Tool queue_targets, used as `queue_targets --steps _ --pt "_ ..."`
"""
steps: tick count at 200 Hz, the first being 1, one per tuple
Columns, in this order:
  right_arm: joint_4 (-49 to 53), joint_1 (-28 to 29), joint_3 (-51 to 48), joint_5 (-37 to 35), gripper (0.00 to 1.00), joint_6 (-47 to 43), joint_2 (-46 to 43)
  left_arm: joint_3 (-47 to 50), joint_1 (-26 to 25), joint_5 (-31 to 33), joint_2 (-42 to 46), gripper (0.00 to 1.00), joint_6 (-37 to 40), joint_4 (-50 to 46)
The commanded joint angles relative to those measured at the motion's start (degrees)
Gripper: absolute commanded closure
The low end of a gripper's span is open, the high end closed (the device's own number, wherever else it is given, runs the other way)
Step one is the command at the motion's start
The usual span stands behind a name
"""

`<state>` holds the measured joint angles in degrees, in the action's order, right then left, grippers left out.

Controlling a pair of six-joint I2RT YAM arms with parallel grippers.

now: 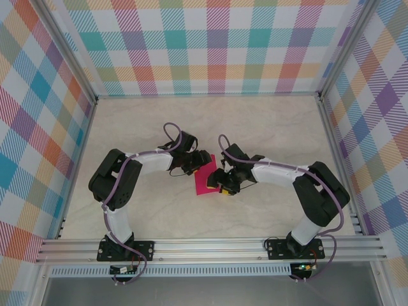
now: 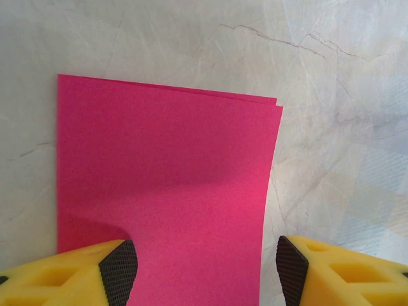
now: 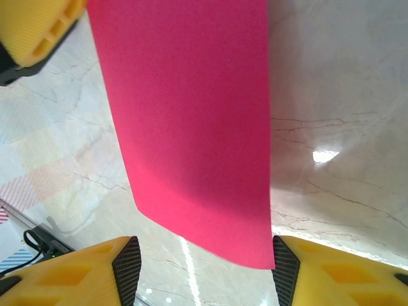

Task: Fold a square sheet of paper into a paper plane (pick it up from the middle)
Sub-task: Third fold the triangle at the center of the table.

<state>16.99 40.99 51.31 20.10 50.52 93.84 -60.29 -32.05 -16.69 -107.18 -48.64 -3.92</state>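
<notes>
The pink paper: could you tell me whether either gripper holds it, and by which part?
It cannot be told: the pink paper runs between the spread fingers of the left gripper and the right gripper, but no pinch shows.

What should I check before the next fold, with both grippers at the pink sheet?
1. Fold edges aligned: not ok; the sheet shows two layers slightly offset at its far corner.
2. The left gripper open over the sheet's edge: ok.
3. The right gripper open, sheet between its fingers: ok.
4. Sheet flat on the table: cannot tell; its end by the right gripper looks bowed.
5. Grippers apart from each other: ok, close but not touching in the top view.
</notes>
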Motion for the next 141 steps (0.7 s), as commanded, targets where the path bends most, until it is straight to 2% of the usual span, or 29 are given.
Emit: queue_targets --steps 1,32,76,141 --pt "-4.19 0.23 -1.44 0.06 0.42 1.16 -1.93 3.57 0.50 2.46 -4.97 0.35 0.22 -5.57" --pt "-5.61 0.14 -2.39 -0.15 0.43 1.47 -3.53 3.45 0.44 2.54 -4.97 0.35 0.31 -5.57" --pt "-3.54 -0.04 -2.98 -3.41 0.55 3.13 -4.98 3.42 0.50 2.44 -5.02 0.35 0.46 -5.74" --pt "-3.10 -0.04 -3.56 -4.39 0.56 3.14 -7.50 2.94 0.49 2.40 -5.43 0.35 0.48 -6.01"
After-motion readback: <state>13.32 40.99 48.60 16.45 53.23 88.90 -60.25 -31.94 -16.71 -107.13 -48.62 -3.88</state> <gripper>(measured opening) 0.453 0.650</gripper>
